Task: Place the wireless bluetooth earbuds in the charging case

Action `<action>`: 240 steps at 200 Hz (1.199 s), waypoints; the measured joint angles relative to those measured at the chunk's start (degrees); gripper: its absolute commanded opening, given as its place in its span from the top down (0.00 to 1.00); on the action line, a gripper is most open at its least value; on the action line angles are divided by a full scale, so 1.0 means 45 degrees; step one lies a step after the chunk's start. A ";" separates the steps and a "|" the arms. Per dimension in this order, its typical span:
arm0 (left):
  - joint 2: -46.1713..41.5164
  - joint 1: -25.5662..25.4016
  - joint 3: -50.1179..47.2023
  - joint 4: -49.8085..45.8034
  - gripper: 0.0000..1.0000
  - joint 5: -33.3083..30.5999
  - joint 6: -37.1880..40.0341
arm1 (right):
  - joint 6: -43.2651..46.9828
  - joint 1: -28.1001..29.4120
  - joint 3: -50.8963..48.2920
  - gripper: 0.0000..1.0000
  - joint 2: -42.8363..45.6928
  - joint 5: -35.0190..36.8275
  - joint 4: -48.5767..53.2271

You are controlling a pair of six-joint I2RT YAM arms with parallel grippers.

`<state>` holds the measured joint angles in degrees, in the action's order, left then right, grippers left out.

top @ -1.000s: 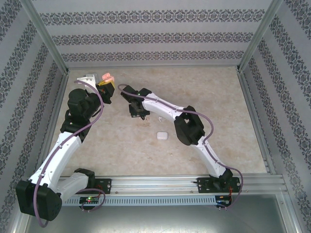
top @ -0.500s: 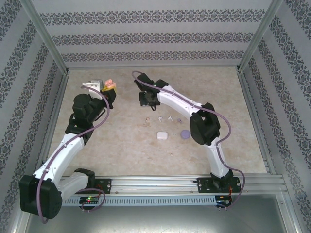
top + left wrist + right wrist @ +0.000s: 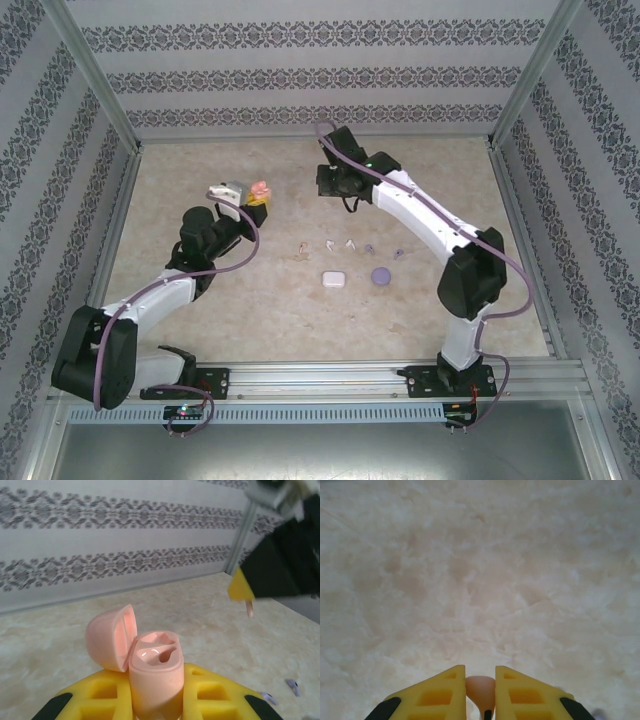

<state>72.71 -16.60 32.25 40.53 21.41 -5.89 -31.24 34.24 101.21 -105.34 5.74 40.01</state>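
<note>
Moved right since earlier: right gripper (image 3: 480, 677) pinching pink earbud (image 3: 480, 689), left gripper (image 3: 156, 692) clamping open case (image 3: 152, 672); align it over empty slot (image 3: 156, 654), lower straight

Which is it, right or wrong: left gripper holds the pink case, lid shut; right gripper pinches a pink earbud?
Wrong on the lid: the left wrist view shows it hinged open. The rest stands: left gripper holds the pink case, right gripper pinches a pink earbud.
</note>
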 measured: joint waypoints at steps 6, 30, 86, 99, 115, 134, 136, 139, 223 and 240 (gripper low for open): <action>0.0117 -0.0165 0.0000 0.0180 1.00 0.0049 0.0199 | 0.0053 -0.0034 -0.0049 0.83 0.0194 -0.0053 -0.0092; 0.0738 -0.0690 0.0083 0.0782 1.00 0.0257 0.0879 | 0.0359 -0.0083 -0.0345 0.83 0.0986 -0.0345 -0.0583; 0.1651 -0.1297 0.1302 0.1389 1.00 0.0942 0.1807 | 0.0729 -0.0078 -0.1817 0.82 0.2735 -0.1282 -0.2210; 0.1719 -0.1394 0.1525 0.1564 1.00 0.1137 0.1967 | 0.0884 -0.0053 -0.2288 0.82 0.3211 -0.1452 -0.2715; 0.1821 -0.1501 0.1739 0.1753 1.00 0.1331 0.2147 | 0.1117 0.0039 -0.2866 0.81 0.3769 -0.1593 -0.3419; 0.1967 -0.1617 0.1909 0.1875 1.00 0.1574 0.2317 | 0.1438 0.0267 -0.3419 0.81 0.4308 -0.1768 -0.4211; 0.1991 -0.1632 0.1928 0.1880 1.00 0.1588 0.2327 | 0.1486 0.0301 -0.3492 0.81 0.4367 -0.1783 -0.4323; 0.2016 -0.1637 0.1953 0.1894 1.00 0.1627 0.2346 | 0.1540 0.0345 -0.3560 0.81 0.4435 -0.1817 -0.4454; 0.2458 -0.1821 0.2322 0.2059 1.00 0.2200 0.2618 | 0.2710 0.1122 -0.4818 0.82 0.4809 -0.2254 -0.6771; 0.2453 -0.1821 0.2322 0.2059 1.00 0.2254 0.2642 | 0.2759 0.1117 -0.5119 0.82 0.4809 -0.2254 -0.6955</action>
<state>83.74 -24.80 42.70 49.80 31.55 6.00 -18.83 39.27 78.17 -83.70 -4.40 8.71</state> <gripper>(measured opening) 0.198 0.186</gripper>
